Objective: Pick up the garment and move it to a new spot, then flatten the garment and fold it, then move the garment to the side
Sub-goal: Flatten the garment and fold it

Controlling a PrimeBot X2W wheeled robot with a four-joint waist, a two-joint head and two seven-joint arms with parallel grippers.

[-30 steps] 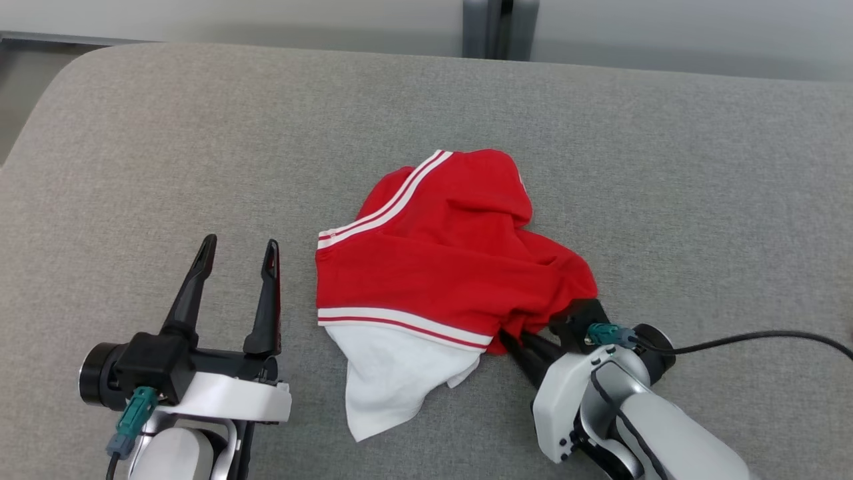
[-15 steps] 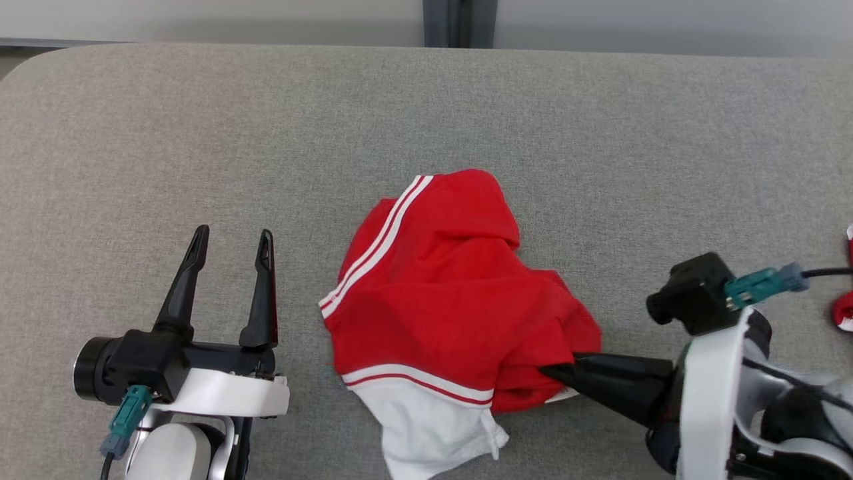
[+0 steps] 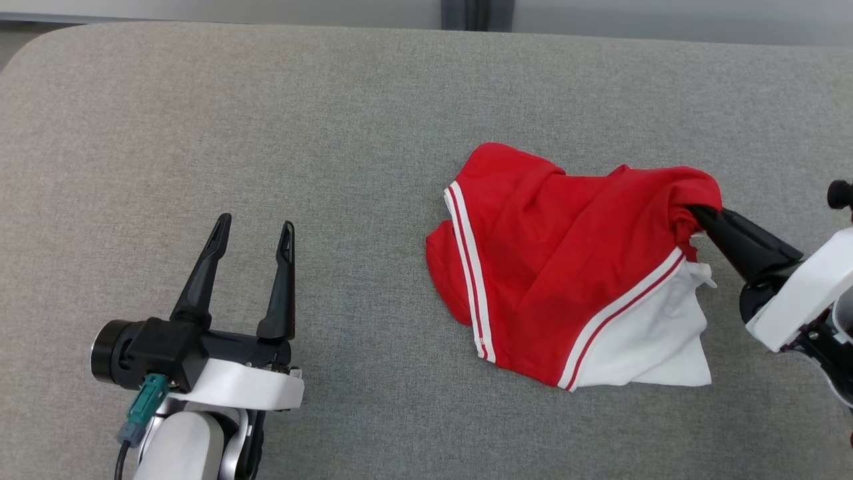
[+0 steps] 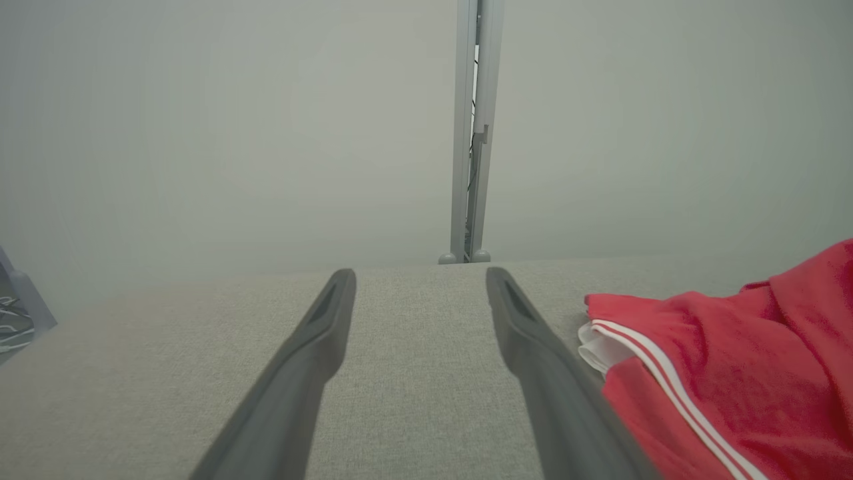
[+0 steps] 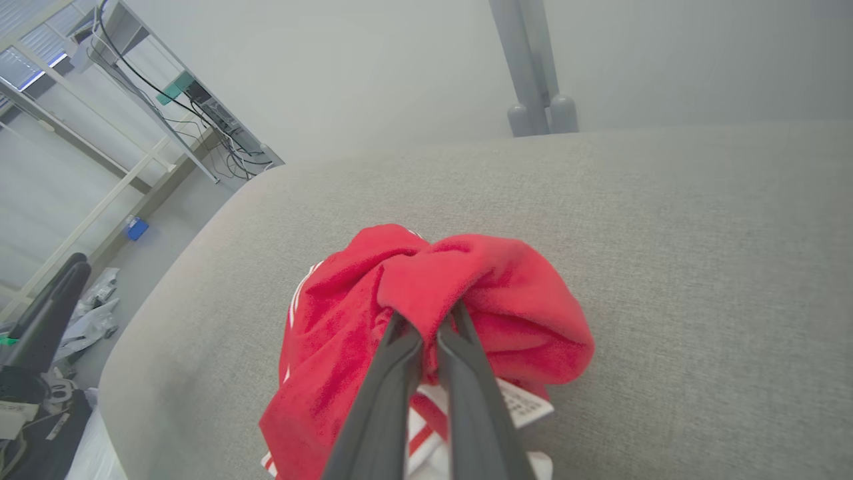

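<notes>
— What's hidden?
— The tips of the right end effector (image 3: pixel 698 215), buried in the bunched red corner they pinch.
— And the garment (image 3: pixel 553 267)?
— Red, white stripes, white lining, crumpled on the grey tabletop (image 3: pixel 333 133), right side. Left end effector (image 3: pixel 256 230) gapes empty, well apart.

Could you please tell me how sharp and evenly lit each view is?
Head view: crisp, evenly lit, only soft shadows beside the red garment and left gripper. Left wrist view: hazy, washed out, the near fingers blurred. Right wrist view: milky haze toward the top, while the right gripper, shut on the garment, looks soft and blurred.
</notes>
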